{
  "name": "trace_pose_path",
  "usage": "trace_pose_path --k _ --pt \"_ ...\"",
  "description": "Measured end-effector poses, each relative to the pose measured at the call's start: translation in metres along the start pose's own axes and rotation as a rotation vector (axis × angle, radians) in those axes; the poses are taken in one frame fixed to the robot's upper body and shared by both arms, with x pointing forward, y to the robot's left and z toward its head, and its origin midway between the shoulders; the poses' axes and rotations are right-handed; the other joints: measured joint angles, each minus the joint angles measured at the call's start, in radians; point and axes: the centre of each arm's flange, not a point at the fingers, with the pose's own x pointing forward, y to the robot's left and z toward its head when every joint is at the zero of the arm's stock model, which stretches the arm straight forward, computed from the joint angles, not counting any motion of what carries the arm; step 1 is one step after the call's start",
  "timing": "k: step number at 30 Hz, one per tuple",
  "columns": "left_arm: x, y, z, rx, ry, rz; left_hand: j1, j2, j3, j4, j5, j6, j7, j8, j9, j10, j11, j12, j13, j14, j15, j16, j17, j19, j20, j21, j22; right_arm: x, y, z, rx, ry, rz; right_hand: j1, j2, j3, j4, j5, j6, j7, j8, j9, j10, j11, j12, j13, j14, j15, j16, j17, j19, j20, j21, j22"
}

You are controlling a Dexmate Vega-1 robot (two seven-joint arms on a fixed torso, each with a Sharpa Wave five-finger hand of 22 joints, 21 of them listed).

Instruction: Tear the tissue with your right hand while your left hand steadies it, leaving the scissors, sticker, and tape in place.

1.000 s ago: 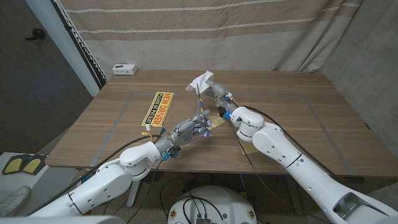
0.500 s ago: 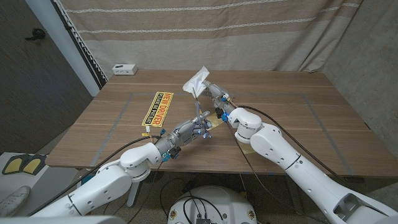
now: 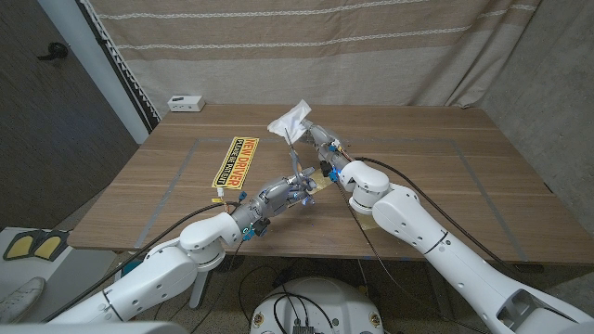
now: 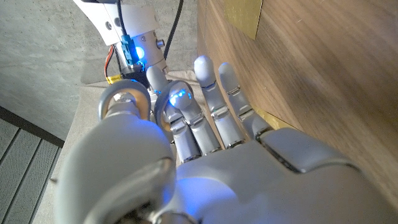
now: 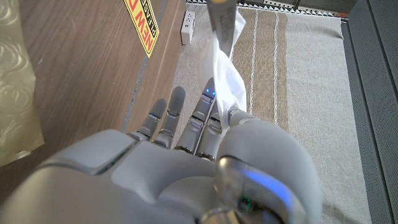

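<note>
My right hand (image 3: 318, 141) is raised over the table's middle and pinches a crumpled white tissue (image 3: 290, 121) between thumb and fingers. The right wrist view shows the tissue (image 5: 227, 59) running from those fingers to the grey metal blades of a pair of scissors. My left hand (image 3: 286, 191) sits just in front of and below it, with its fingers (image 3: 296, 170) holding the scissors by the handles, the blades pointing up at the tissue. The yellow "NEW DRIVER" sticker (image 3: 234, 160) lies flat to the left of both hands.
A shiny tan patch (image 3: 322, 185) lies on the wood under the hands, seen as gold foil (image 5: 13, 93) from the right wrist. A small white box (image 3: 186, 102) sits at the far left edge. A curtain hangs behind the table.
My right hand has carried the tissue a little to the picture's left. The left hand has hardly moved.
</note>
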Motion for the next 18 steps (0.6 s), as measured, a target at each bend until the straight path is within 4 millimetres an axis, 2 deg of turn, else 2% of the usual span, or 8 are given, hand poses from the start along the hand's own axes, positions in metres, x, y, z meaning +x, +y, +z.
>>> trace_pose_path --k 4,7,13,18 --pt "0.0004 0.0000 -0.0001 0.000 0.000 0.000 -0.005 -0.006 -0.009 0.009 0.006 -0.029 0.001 -0.041 -0.030 0.000 0.000 0.008 0.005 0.000 0.000 0.000 0.005 0.004 -0.004 0.000 0.004 0.0003 -0.0005 0.0007 0.001 0.000 -0.001 0.000 0.000 0.000 0.000 0.000 0.000 0.000 0.000 0.000 0.000 0.000 0.000 0.000 0.000 0.000 0.004 -0.004 0.000 0.000 0.000 0.000" --pt "0.0013 0.0001 0.0000 0.000 -0.002 0.000 -0.009 -0.027 -0.025 0.015 0.006 -0.044 -0.005 -0.070 -0.052 0.000 0.000 0.017 0.009 0.002 -0.003 0.000 0.005 0.008 -0.003 0.000 0.004 0.0009 -0.0010 0.0005 0.004 0.002 0.000 0.000 0.000 0.000 0.000 0.000 0.000 0.000 0.000 0.000 0.000 0.000 0.000 0.000 0.000 0.000 0.008 -0.005 0.000 0.000 0.000 -0.005" --pt "0.0035 0.0000 0.0003 0.000 0.002 -0.001 -0.045 -0.082 -0.079 0.031 0.006 -0.050 0.001 -0.116 -0.094 0.000 0.000 0.018 -0.007 0.006 -0.006 0.000 0.003 0.009 -0.002 -0.004 0.004 0.0025 -0.0033 0.0005 0.006 0.006 -0.001 0.000 0.000 0.000 0.000 0.000 0.000 0.000 0.000 0.000 0.000 0.000 0.000 0.000 0.000 0.000 0.011 -0.009 0.000 0.000 0.000 -0.005" --pt "0.0035 0.0005 -0.0024 -0.002 0.016 0.004 -0.084 -0.121 -0.129 0.047 0.015 -0.034 0.017 -0.146 -0.124 0.008 -0.001 0.017 -0.012 0.014 -0.008 -0.004 -0.001 0.009 -0.002 -0.008 0.009 0.0041 -0.0059 0.0011 0.007 0.007 -0.005 0.000 0.000 0.000 0.000 0.000 0.000 0.000 0.000 0.000 0.000 0.000 0.000 0.000 0.000 0.000 0.012 -0.014 0.000 0.000 0.000 -0.009"
